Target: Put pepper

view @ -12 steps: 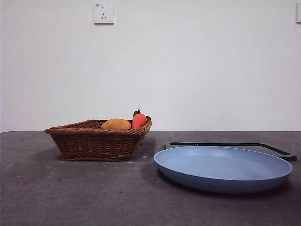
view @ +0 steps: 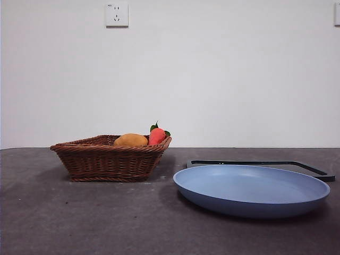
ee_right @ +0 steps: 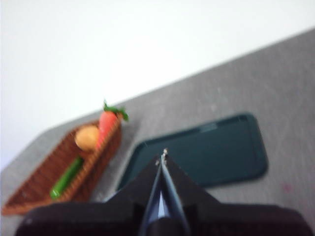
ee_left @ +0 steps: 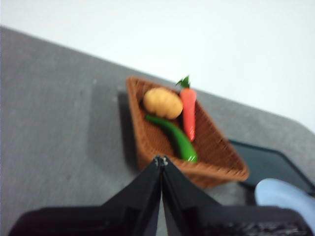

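**Pepper sitting in the basket, both grippers up and away**

So the pepper (ee_left: 173, 137) is lying inside the wicker basket (ee_left: 224, 164), stretched along the basket floor. In the left wrist view it runs from just under the orange-yellow fruit (ee_left: 163, 103) down toward the basket's near rim, with the red fruit with green leaves (ee_left: 188, 111) lying right alongside it. All three are packed close, the pepper touching or nearly touching the yellow one, hard to say since the shot is a bit blurry.

The left gripper (ee_left: 160, 160) has its jaws pressed together, tips meeting with nothing between them. It hangs above the table (ee_left: 54, 113), on the near side of the basket, and the pepper's closer end is just past the tips in that view. No contact with it.

The right gripper (ee_right: 163, 156) is likewise pinched closed on nothing, and it's short of the dark tray (ee_right: 216, 150), pointing toward it, well apart from the basket. From there the pepper shows as a small green stick toward the basket's near side.

From the front view you can't see the pepper at all, the basket wall hides it; only the two fruits poke above the rim. The blue plate (view: 251, 190) sits on the table beside the basket, in front of the tray.
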{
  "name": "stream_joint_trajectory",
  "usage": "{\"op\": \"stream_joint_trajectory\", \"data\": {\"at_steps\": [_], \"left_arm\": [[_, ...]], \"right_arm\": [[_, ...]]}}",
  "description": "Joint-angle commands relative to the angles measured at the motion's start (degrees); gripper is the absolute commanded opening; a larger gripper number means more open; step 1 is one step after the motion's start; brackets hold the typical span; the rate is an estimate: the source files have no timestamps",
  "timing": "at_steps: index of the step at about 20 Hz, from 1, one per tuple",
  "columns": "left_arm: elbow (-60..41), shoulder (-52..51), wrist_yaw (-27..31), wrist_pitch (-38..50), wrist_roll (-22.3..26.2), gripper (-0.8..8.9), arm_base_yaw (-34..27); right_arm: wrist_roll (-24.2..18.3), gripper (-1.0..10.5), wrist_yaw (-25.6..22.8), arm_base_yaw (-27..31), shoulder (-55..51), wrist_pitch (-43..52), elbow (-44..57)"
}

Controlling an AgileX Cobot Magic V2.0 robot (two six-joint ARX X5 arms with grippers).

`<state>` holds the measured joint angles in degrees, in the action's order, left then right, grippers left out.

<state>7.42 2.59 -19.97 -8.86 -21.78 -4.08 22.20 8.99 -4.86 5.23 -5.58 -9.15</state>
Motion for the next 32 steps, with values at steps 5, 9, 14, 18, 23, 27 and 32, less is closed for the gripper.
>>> {"op": "stream_joint_trajectory", "data": {"at_steps": [5, 9, 14, 18, 23, 27, 32], "left_arm": [[10.1, 7.6, -4.8, -3.8, 0.2, 0.07, -0.1], [17.2, 14.6, -10.0, -8.4, 4.9, 0.07, -0.1], [25.9, 23.0, -15.7, -17.7, 12.9, 0.07, -0.1], [32.7, 28.1, -18.0, -27.5, 19.8, 0.07, 0.3], [39.1, 31.3, -17.6, -37.4, 25.7, 0.07, 2.6], [40.0, 31.4, -17.6, -38.8, 26.3, 0.10, 3.7], [40.0, 31.5, -17.5, -38.8, 25.8, 3.73, 3.7]], "right_arm": [[-1.8, 0.0, 0.3, -0.1, 9.6, -5.8, -12.7], [-8.0, 0.0, 4.5, -0.1, 16.8, -15.0, -22.0], [-16.6, 0.0, 10.4, -0.2, 25.1, -28.8, -33.1], [-23.1, 0.0, 13.7, -0.2, 30.2, -40.9, -40.4], [-28.4, 0.0, 13.7, -0.2, 33.9, -52.0, -45.5], [-28.5, 0.1, 13.6, -0.2, 34.1, -53.2, -45.6], [-26.2, 3.0, 13.4, -0.2, 34.9, -53.1, -45.6]]}}
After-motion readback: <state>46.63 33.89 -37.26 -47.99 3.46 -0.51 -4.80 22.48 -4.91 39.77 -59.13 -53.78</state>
